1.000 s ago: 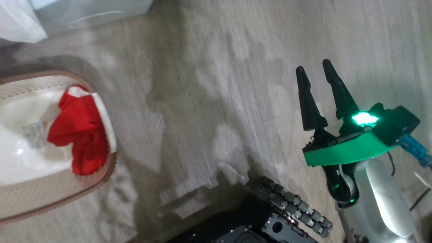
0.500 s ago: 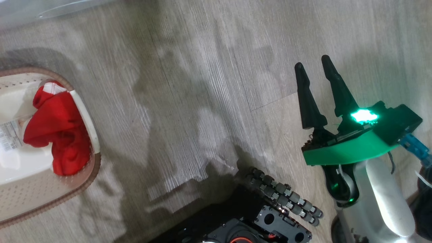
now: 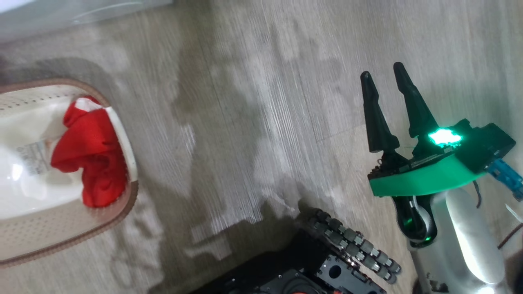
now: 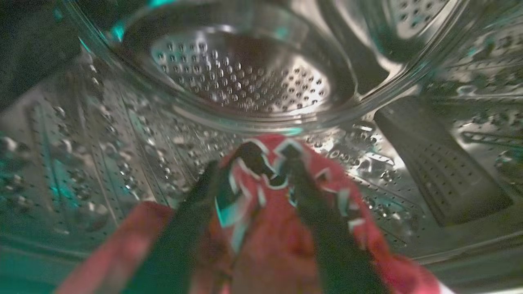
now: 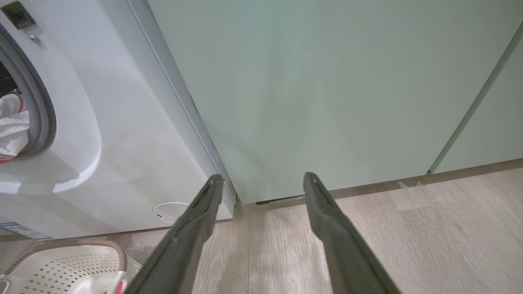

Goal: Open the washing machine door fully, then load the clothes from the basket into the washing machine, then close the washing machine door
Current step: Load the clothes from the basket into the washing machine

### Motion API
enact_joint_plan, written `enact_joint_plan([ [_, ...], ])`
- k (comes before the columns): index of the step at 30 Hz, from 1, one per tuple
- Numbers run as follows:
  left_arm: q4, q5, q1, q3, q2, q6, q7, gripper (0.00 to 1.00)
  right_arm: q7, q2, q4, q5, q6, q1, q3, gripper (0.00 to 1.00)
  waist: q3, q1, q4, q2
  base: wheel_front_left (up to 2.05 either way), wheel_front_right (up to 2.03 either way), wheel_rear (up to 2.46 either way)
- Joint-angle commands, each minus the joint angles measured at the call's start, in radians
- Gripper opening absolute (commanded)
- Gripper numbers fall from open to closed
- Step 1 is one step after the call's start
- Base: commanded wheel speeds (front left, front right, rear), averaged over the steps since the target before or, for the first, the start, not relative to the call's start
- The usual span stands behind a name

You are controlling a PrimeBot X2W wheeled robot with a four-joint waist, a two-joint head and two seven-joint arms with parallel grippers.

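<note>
Grey wood-plank floor (image 3: pixel 245 122) takes up most of the head view, smeared by blur. Pale green cabinets (image 5: pixel 327 81) stand flush beside the white washing machine (image 5: pixel 122 143), both down on the floor. The steel drum (image 4: pixel 102 143) is perforated all round, with a dark paddle (image 4: pixel 441 163) on its wall at right. The cream basket (image 3: pixel 69 232) sits on the floor at the head view's left, cut off by the edge. A bunch of the red clothes (image 3: pixel 92 163) lies in it against its right-hand wall. The black robot base (image 3: pixel 327 265) is cut off at the bottom edge.

The right end effector (image 3: pixel 381 71) hangs over bare floor, fingers wide, nothing between them. The left end effector (image 4: pixel 252 157) is inside the drum, fingers spread. A red jersey (image 4: pixel 282 245) with white trim lies low between and under them. In the heavy blur the cloth looks loose rather than pinched.

The machine's opening is cut off at the right wrist view's left. What shows is a grey gasket (image 5: pixel 41 102) arc and a scrap of white-and-red cloth just inside. The sticker (image 3: pixel 34 155) on the basket floor is too blurred to read.
</note>
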Motion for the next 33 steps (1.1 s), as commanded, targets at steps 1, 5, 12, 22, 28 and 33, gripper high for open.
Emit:
enact_joint_plan([
  [1,-0.030,0.006,0.022,0.011,0.032,0.007,-0.027,1.00,-0.009,-0.007,-0.022,-0.009,0.000,0.021,0.005,1.00,-0.025,0.0000,0.020,0.0000,0.00,0.00,0.00],
  [5,-0.053,-0.002,0.091,0.011,-0.008,0.023,-0.111,1.00,-0.009,-0.007,-0.015,-0.033,0.000,0.028,-0.006,1.00,-0.070,0.0000,0.057,0.0000,0.00,0.00,0.00],
  [12,-0.219,-0.046,0.302,0.039,-0.083,0.076,-0.201,1.00,-0.009,-0.007,-0.003,-0.081,0.000,0.050,-0.032,1.00,-0.138,0.0000,0.130,0.0000,0.00,0.00,0.00],
  [22,-0.674,-0.058,0.698,0.075,-0.174,0.235,-0.227,1.00,0.002,-0.007,0.000,-0.132,0.000,0.065,-0.066,1.00,-0.211,0.0000,0.208,0.0000,0.00,0.00,0.00],
  [28,-0.854,-0.038,0.884,0.052,-0.213,0.296,-0.229,1.00,0.027,-0.007,-0.013,-0.152,0.000,0.074,-0.083,1.00,-0.244,0.0000,0.243,0.0000,0.00,0.00,0.00],
  [33,-0.935,-0.019,1.019,0.007,-0.229,0.322,-0.214,1.00,0.052,-0.007,-0.021,-0.172,0.000,0.090,-0.086,1.00,-0.284,0.0000,0.270,0.0000,0.00,0.00,0.00],
])
